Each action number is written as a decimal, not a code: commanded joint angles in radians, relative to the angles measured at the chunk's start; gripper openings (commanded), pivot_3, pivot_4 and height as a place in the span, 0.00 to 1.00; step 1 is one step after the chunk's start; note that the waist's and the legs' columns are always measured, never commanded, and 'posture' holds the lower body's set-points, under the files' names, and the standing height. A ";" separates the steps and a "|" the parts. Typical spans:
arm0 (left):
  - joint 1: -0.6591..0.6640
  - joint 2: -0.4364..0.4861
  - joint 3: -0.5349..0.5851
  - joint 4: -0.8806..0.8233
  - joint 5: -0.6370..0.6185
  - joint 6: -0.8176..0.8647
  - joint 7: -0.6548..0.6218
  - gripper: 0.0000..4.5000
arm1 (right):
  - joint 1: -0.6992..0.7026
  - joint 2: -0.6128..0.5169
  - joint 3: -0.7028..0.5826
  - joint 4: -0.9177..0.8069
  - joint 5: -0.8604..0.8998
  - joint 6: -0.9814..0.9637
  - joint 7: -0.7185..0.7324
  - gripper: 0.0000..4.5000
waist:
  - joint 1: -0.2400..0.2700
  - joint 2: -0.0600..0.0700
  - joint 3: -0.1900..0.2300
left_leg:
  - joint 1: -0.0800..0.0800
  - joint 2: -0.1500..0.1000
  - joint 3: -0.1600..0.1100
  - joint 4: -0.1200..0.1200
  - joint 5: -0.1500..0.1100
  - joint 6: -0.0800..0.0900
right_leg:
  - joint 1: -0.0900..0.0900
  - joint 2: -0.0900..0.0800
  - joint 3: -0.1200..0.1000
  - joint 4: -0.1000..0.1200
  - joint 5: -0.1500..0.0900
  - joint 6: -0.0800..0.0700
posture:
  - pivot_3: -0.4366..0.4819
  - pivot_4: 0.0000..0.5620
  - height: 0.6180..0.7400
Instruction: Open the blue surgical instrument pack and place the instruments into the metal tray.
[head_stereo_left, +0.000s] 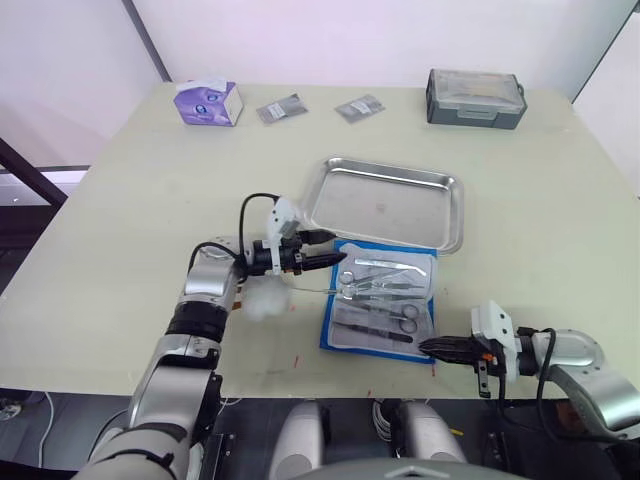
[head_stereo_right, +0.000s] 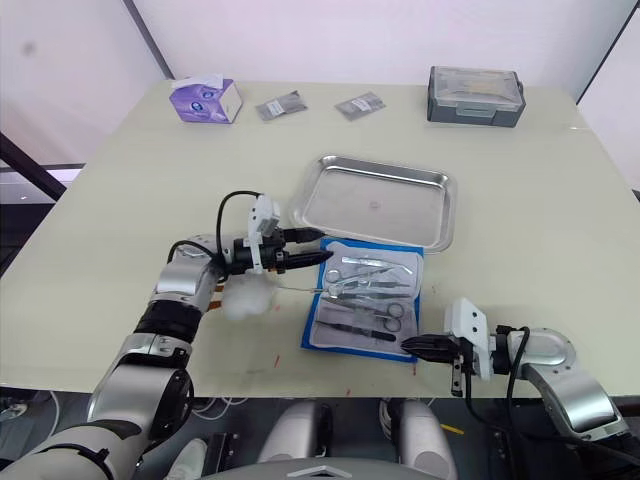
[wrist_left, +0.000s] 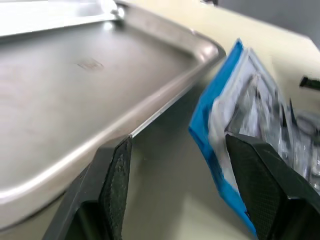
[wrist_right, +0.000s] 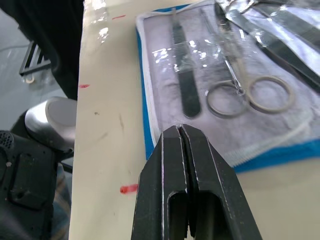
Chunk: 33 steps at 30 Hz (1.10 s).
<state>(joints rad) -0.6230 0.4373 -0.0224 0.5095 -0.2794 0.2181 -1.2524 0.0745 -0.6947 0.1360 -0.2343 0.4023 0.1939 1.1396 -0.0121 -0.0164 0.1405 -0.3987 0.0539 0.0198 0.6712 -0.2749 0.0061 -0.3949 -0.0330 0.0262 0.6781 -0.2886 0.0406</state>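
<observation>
**— What's the setting, and where does the job stand?**

— A pale cream worktop (head_stereo_left: 120, 230) in a white-walled room. Along its far edge, left to right, sit a purple tissue box (head_stereo_left: 208, 102), two small grey sachets (head_stereo_left: 281, 109) and a grey lidded box (head_stereo_left: 475, 97); none of them are mine to handle. Opening is done, I judge: the bright-blue folding instrument pack (head_stereo_left: 381, 294) lies spread flat near the front edge, clear pocketed lining up, just in front of the shallow stainless-steel tray (head_stereo_left: 385, 203). The tray looks bare, so I'd say every transfer is still ahead.

**— Your left fingers?**

— My left fingers (head_stereo_left: 332, 262) are spread apart with nothing between them, at the pack's left edge near the corner closest to the tray. In the left wrist view, the tray rim is off one fingertip (wrist_left: 116, 186) and the blue edge, which looks slightly raised there, meets the other. A white fluffy wad (head_stereo_left: 265, 298) lies on the worktop under that wrist.

**— And the tools?**

— The slim metal instruments (head_stereo_left: 378, 285), ring-handled scissors or forceps and flat tweezers, still lie in the lining. The exact count I can't tell.

**— The right side?**

— My right fingers (head_stereo_left: 434, 347) are pressed together, holding nothing, with their tips just off the pack's front edge near its right corner. What remains, as I see it, is lifting each tool out and laying it in the tray.
</observation>
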 joint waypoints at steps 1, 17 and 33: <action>0.021 0.013 0.034 -0.099 -0.059 0.025 -0.011 0.71 | 0.011 -0.016 -0.049 -0.069 0.056 0.024 0.006 0.11 | 0.000 0.000 0.000 | 0.000 0.000 0.000 0.000 0.000 0.000 | 0.000 0.000 0.000 0.000 0.000 0.000 | 0.48 0.27 0.98; 0.204 0.147 0.102 -0.359 -0.200 -0.056 -0.180 0.71 | 0.087 0.017 -0.204 -0.197 0.114 -0.011 -0.089 0.99 | 0.001 0.000 0.001 | 0.000 0.000 0.000 0.000 0.000 0.000 | 0.000 0.000 0.000 0.000 0.000 0.000 | 0.48 0.27 0.98; 0.218 0.235 0.067 -0.439 -0.254 -0.106 -0.318 0.71 | -0.113 0.161 -0.060 -0.001 -0.098 -0.149 -0.199 0.99 | 0.000 0.000 0.001 | 0.000 0.000 0.001 -0.001 0.000 0.000 | -0.001 0.000 0.001 0.000 0.000 0.000 | 0.48 0.27 0.98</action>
<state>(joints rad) -0.4073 0.6638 0.0359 0.1170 -0.5072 0.1076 -1.5505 -0.0276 -0.5437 0.0669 -0.2227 0.3137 0.0643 0.9517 -0.0119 -0.0163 0.1419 -0.3990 0.0543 0.0207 0.6704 -0.2749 0.0061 -0.3958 -0.0330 0.0269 0.6778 -0.2886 0.0404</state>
